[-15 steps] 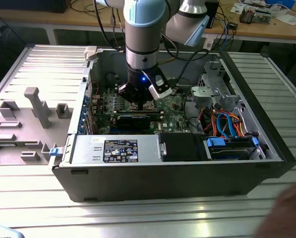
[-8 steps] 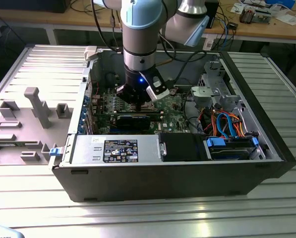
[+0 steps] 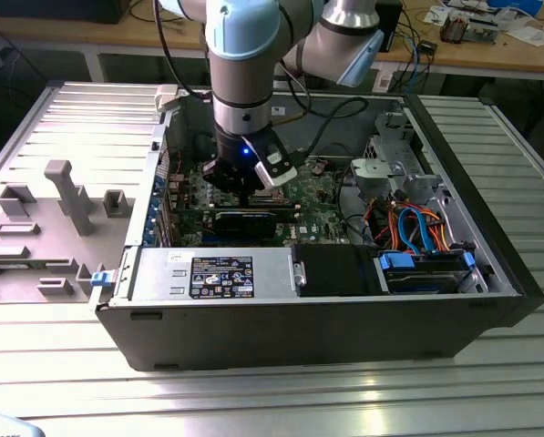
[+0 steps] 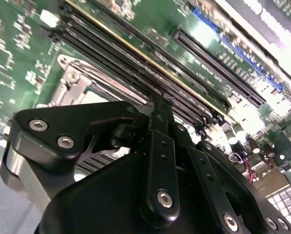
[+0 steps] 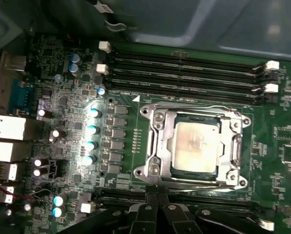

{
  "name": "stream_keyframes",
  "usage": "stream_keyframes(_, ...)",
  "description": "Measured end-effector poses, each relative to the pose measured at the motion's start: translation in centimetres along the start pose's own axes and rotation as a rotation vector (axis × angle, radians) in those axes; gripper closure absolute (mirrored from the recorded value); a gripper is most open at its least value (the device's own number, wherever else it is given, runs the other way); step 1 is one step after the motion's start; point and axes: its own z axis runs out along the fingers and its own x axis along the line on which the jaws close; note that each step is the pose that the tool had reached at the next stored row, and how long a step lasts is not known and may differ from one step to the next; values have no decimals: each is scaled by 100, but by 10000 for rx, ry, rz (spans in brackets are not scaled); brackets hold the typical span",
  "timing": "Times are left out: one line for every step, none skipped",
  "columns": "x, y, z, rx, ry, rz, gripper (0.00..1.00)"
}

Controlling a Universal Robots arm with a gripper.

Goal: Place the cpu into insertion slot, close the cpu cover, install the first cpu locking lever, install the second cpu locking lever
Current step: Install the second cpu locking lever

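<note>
Claw: we see the black multi-link gripper lowered inside the open grey computer case; in both wrist views its fingers meet in a narrow point, so we read it as clenched, with nothing visibly between the tips.
Chip: the small square cpu with its silvery-beige metal face sits in the insertion slot, a square dark socket on the green motherboard.
Cover: the thin silver frame-shaped cpu cover appears to lie down over the chip's edges.
Levers: thin wire levers run along the socket edges; the fingertips sit just beside the nearer one. We cannot tell whether either is hooked.
Risk, lever: we judge that a push off the wire's line could let it spring free or skid onto the board.
Risk, neighbours: the long black memory slots and the row of small capacitors lie near the socket; a slipping tip could strike them.
Risk, chip: if the cover is not fully seated, clamping could stress the socket.
Surface: the case rests on a ribbed grey metal table, with a grey fixture plate toward the exterior view's left.
Room: wooden benches with cables and clutter stand behind.
</note>
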Motion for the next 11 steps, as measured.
stream_keyframes(20, 8, 2, 0, 0, -5, 89)
stream_keyframes(56, 22, 6, -1, -1, -6, 89)
stream_keyframes(92, 33, 9, -2, -1, -5, 89)
stream_keyframes(113, 40, 13, -5, -1, -6, 89)
stream_keyframes(129, 52, 18, -25, -3, -5, 89)
stream_keyframes(131, 59, 20, -43, -5, -5, 89)
stream_keyframes(131, 65, 22, -62, -6, -7, 89)
stream_keyframes(129, 82, 29, -114, -12, -14, 89)
stream_keyframes(128, 95, 38, -151, -16, -24, 89)
stream_keyframes(127, 113, 60, -172, -14, -43, 89)
stream_keyframes(126, 121, 72, -185, -18, -52, 89)
